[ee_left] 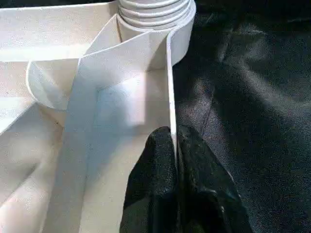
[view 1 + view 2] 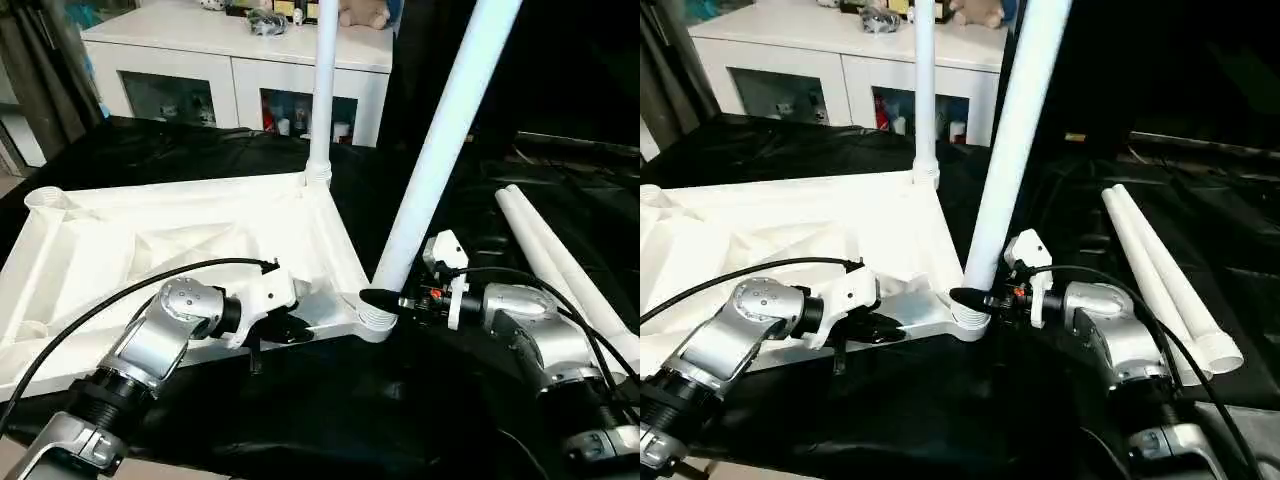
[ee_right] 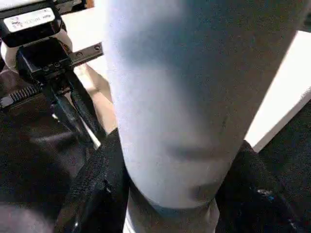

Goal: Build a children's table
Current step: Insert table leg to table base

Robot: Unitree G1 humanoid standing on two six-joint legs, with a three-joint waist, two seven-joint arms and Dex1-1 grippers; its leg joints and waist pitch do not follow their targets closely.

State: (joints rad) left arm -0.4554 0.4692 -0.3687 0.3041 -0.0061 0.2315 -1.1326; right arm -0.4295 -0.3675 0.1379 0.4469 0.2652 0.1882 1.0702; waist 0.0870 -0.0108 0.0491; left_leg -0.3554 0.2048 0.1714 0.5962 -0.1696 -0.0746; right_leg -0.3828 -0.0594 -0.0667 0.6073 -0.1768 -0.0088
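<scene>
The right hand (image 2: 385, 301) pinches the long white plastic leg (image 2: 430, 170) just above its corner socket. The left hand (image 1: 175, 189) pinches the white ribbed plastic tabletop's (image 2: 150, 250) wall nearby. The leaning leg could pop out if pushed crooked.

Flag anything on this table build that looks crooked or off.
The near leg leans right in its corner socket, while the far leg stands straight. The right pincer grips its base; it looks not fully seated.
</scene>
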